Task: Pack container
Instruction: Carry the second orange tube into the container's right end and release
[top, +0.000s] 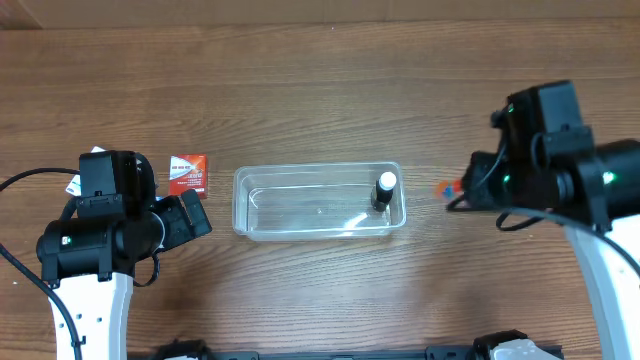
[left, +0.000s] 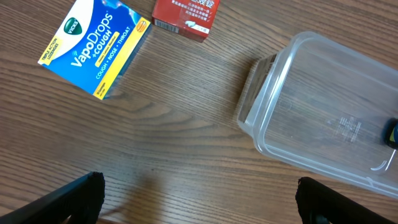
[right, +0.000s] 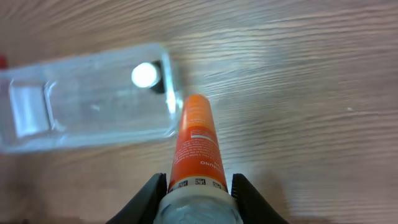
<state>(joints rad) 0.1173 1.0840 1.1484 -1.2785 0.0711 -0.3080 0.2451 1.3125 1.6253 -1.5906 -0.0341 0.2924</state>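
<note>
The clear plastic container (top: 320, 202) lies at the table's middle with a small black bottle with a white cap (top: 384, 190) standing at its right end. My right gripper (right: 198, 183) is shut on an orange tube (right: 196, 146), held above the table to the right of the container (right: 87, 106); the tube's tip (top: 447, 189) peeks out in the overhead view. My left gripper (left: 199, 199) is open and empty over bare wood, left of the container (left: 323, 118).
A blue and yellow VapoDrops cough-drop box (left: 96, 46) and a red box (left: 185, 15) lie left of the container; the red box also shows in the overhead view (top: 187, 172). The left arm (top: 110, 225) and the right arm (top: 560, 160) flank the container.
</note>
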